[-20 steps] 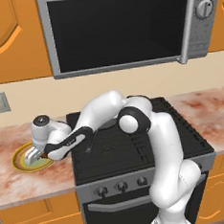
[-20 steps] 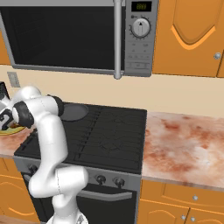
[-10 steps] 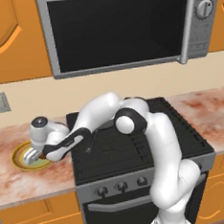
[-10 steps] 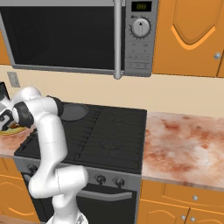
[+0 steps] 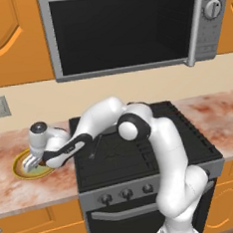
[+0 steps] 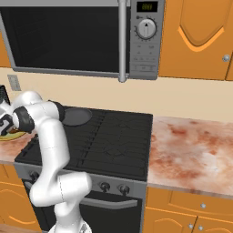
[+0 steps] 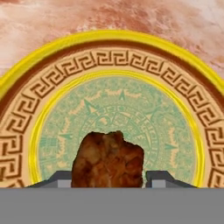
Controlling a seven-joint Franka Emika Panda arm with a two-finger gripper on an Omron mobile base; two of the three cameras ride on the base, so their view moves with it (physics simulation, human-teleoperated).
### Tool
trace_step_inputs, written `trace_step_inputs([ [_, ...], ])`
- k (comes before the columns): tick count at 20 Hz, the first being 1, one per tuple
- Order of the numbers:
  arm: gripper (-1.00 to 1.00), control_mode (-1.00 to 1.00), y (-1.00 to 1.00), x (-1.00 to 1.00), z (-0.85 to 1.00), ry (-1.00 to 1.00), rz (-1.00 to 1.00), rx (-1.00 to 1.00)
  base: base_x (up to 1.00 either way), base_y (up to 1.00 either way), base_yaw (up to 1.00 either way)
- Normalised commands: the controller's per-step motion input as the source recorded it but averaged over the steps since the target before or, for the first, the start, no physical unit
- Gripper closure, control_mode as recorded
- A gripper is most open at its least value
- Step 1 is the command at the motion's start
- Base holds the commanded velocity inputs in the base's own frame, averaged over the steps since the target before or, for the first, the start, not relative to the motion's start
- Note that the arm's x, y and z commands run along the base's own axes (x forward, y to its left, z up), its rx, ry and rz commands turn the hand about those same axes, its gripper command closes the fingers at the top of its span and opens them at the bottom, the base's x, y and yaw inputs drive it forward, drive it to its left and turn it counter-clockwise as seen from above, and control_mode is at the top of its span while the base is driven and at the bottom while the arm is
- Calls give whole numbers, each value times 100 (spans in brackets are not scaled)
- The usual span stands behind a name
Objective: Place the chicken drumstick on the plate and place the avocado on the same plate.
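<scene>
One drumstick at the point of release over the plate.
Chicken drumstick [image 7: 108,159] sits between the gripper [image 7: 108,178] tips, jaws slightly parted, whether gripping cannot be told; the plate [image 7: 57,70] centre lies directly beneath.

Chicken drumstick [image 7: 108,160] base behind grey band

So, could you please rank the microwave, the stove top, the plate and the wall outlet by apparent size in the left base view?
1. microwave
2. stove top
3. plate, partly hidden by the gripper
4. wall outlet
</scene>
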Motion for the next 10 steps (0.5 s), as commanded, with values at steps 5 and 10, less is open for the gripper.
trace_step_inputs([
  [5,-100,-100,3,0,0,2,0,-6,0,0,0],
  [10,-100,-100,1,0,14,1,0,-3,0,0,0],
])
